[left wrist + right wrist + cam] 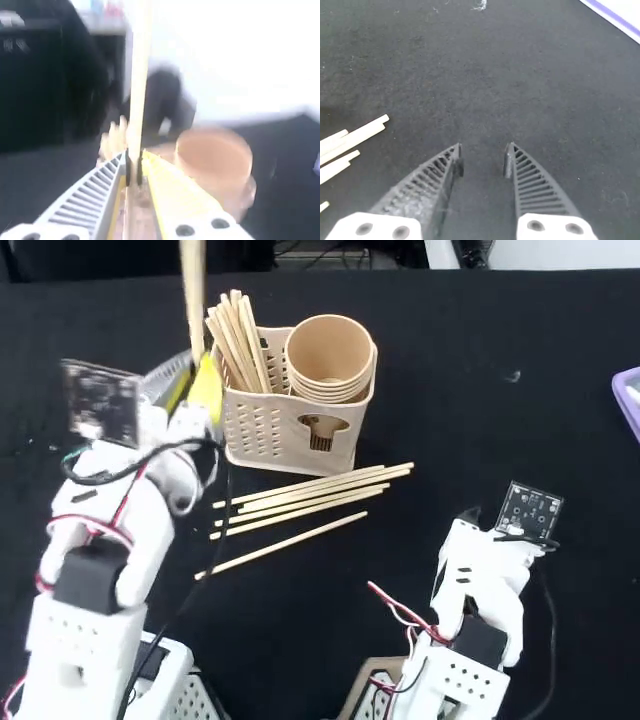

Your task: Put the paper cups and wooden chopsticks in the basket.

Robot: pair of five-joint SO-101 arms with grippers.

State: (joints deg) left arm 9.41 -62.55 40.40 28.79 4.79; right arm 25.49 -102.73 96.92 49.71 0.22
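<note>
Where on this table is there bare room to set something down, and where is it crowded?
Free: the black table between the basket and the purple-edged object, and ahead of the open right gripper. Crowded: loose chopsticks between the basket and the arms, and the left gripper with its held chopstick beside the basket.

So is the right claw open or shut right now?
Open. The right claw shows a clear gap between its two tips, with bare black table visible between them and nothing held.
</note>
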